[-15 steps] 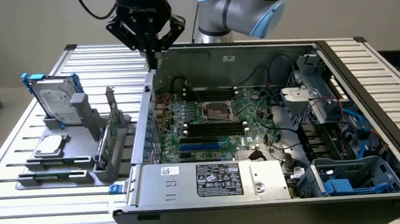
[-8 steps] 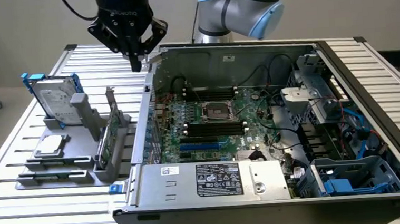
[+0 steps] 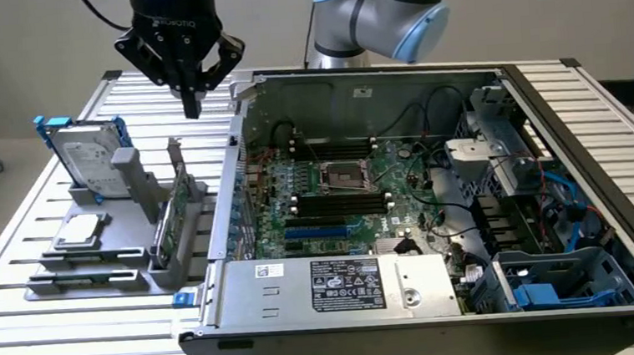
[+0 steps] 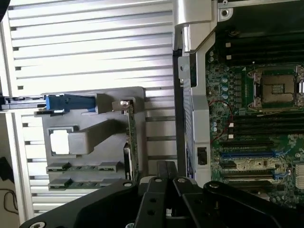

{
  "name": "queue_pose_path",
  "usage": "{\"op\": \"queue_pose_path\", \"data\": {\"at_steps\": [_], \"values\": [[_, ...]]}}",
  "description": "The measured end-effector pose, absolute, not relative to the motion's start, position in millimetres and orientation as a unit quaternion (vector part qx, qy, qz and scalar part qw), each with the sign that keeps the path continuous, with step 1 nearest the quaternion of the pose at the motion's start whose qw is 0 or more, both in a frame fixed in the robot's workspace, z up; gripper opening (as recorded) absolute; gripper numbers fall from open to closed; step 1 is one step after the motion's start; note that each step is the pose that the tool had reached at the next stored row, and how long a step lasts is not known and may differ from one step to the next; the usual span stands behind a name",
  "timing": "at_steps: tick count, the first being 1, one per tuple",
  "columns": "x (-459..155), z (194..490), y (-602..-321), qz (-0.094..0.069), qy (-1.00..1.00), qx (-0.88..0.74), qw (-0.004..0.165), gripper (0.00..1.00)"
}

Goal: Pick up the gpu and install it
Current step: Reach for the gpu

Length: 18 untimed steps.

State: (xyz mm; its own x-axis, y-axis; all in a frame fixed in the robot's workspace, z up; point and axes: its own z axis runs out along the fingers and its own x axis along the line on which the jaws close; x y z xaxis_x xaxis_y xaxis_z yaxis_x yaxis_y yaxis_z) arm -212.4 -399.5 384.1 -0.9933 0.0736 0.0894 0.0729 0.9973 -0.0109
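Gripper (image 3: 192, 109) of mine squeezed shut with nothing in it, up in the air, gpu (image 3: 172, 214) standing on its edge in the grey holder (image 3: 90, 281) down below me, open computer case (image 3: 400, 84) close beside me

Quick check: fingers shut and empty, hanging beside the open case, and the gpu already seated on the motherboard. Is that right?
No. The gpu is not on the motherboard: it stands on edge in the grey holder outside the case, as the exterior view shows. The rest holds: the gripper hangs beside the open case, fingers shut and empty.
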Motion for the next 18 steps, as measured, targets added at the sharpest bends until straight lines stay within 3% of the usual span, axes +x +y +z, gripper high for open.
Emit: {"op": "queue_pose_path", "data": {"at_steps": [18], "values": [[-247, 353, -426, -0.001, -0.998, -0.031, 0.047, 0.11]]}}
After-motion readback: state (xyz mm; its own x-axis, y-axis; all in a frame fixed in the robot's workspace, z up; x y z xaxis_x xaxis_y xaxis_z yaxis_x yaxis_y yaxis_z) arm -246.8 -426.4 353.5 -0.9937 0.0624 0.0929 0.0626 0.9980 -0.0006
